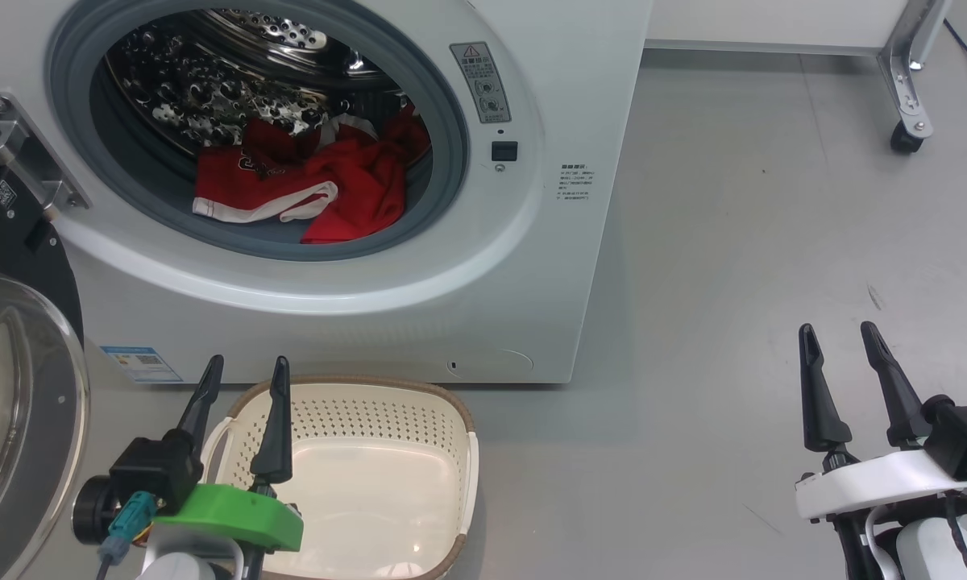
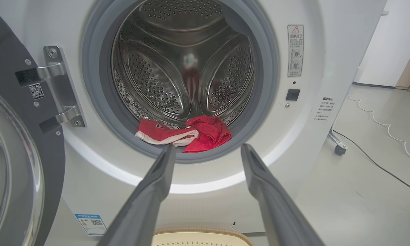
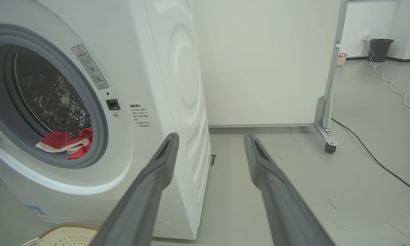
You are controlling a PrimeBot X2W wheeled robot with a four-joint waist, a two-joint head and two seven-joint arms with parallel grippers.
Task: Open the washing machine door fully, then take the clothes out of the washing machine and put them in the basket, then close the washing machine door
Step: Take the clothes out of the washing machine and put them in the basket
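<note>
Under the wide-open, empty left gripper [image 1: 248, 362] sits the basket [image 1: 387, 412]; right gripper [image 1: 837, 328] likewise, over grey floor [image 1: 733, 242].

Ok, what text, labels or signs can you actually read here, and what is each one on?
"温馨提示", under a red triangle: warning sticker on the washing machine front, right of the drum opening; smaller lines unreadable.
Printed notice further right: too small.
QR code sticker on the washing machine door: no words.
Blue label low on the front: too small.
Print on the clothes: unreadable.
</note>
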